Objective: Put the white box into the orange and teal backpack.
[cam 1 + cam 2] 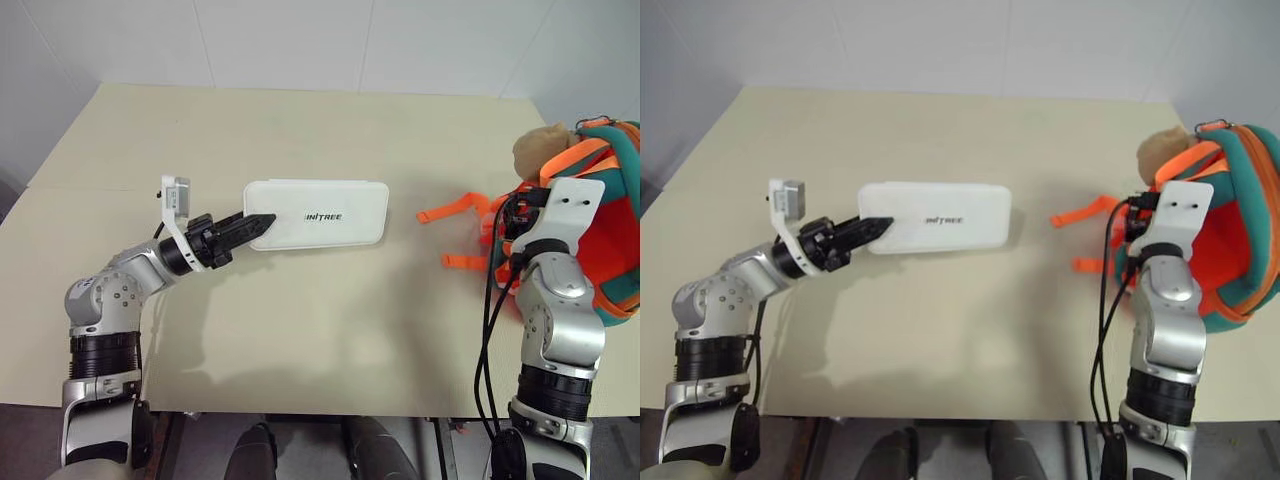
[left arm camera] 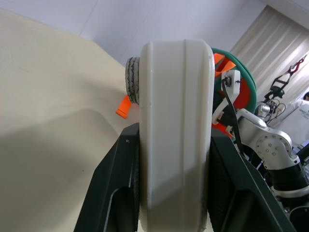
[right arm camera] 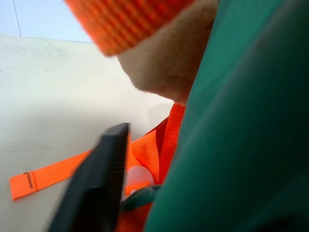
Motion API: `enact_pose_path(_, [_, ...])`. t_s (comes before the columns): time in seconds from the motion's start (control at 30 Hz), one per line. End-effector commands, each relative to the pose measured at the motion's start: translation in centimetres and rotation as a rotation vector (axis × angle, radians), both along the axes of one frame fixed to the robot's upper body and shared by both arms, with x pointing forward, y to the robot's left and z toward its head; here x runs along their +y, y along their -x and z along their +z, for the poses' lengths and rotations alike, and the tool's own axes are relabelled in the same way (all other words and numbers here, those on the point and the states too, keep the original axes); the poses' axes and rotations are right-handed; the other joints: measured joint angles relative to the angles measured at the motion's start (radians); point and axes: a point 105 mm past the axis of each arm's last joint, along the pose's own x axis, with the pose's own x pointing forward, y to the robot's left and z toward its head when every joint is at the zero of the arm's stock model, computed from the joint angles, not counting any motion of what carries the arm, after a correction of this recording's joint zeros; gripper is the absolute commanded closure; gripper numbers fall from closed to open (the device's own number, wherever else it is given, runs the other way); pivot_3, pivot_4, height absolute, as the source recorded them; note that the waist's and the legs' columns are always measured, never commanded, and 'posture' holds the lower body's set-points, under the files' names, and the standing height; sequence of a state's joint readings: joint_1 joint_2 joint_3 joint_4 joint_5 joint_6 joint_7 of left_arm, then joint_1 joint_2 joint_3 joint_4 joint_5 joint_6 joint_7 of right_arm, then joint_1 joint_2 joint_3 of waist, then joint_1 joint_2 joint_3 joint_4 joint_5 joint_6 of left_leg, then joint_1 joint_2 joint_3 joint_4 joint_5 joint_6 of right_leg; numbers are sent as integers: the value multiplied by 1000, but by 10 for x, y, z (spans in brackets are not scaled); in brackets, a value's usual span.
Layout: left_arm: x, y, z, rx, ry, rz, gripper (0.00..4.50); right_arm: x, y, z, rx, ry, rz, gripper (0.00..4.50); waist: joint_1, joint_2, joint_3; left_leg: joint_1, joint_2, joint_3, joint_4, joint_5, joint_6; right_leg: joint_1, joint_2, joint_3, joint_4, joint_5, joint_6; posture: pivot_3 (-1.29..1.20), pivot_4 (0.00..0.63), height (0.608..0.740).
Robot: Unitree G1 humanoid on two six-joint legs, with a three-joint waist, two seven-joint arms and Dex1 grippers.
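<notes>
Box still outside bag: white box (image 1: 318, 214) held off table (image 1: 300, 330) mid-scene, left gripper (image 1: 247, 228) clamped on its left short end, jaws pressing both flat faces. Orange and teal backpack (image 1: 610, 250) at right edge, well apart from box. Right gripper (image 3: 104, 186) against bag's teal rim; one finger visible, grip state cannot tell. Left to do: carry box right, insert. Box hard, smooth plastic, rounded corners, dark lettering. Bag soft padded fabric, webbing straps (image 1: 455, 211), fuzzy tan plush toy (image 1: 545, 148).
</notes>
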State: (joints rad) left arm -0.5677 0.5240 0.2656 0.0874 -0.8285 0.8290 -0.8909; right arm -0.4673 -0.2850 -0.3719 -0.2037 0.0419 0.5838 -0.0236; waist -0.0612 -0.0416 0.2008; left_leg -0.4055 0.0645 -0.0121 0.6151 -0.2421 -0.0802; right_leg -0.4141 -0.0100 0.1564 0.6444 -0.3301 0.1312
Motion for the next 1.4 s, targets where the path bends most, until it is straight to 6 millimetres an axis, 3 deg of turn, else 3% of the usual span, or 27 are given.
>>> enact_pose_path(0.03, [4,8,14,-70,27,11,3163,-12,3,13,-44,4,-35,3224,0,0,0,0,0,0,0,0,0,0,0,0,0,0,0,0,150,740])
enact_pose_path(0.17, [6,9,13,-72,29,24,3163,-14,2,14,-39,-12,-28,4470,0,0,0,0,0,0,1,0,0,0,0,0,1,0,0,0,150,740])
enact_pose_path(0.27, [7,8,13,-74,27,34,3163,-13,0,22,-61,-12,4,4500,-1,0,0,0,0,0,1,1,0,0,0,0,1,0,1,0,150,740])
enact_pose_path(0.43, [12,2,14,-82,17,58,3163,10,-2,37,-114,-35,213,4500,-2,0,0,0,0,0,1,1,0,0,0,0,1,0,1,0,150,740])
enact_pose_path(0.63, [14,-5,17,-94,8,73,3163,43,11,46,-114,9,484,4500,-2,0,0,0,0,0,1,1,0,0,0,0,1,0,1,0,150,740])
enact_pose_path(0.87, [16,-13,21,-107,-1,94,3163,69,23,56,-103,60,662,4500,-1,0,0,0,0,0,1,1,0,0,0,0,1,0,1,0,150,740])
enact_pose_path(1.17, [23,-23,26,-126,-15,127,3163,122,56,66,-51,106,1021,4500,-1,0,0,0,0,0,1,1,0,0,0,0,1,0,1,0,150,740])
enact_pose_path(1.4, [32,-27,31,-145,-24,161,3163,159,84,86,-45,158,1271,4500,-5,0,0,0,0,0,1,1,0,0,0,0,1,0,1,0,150,740])
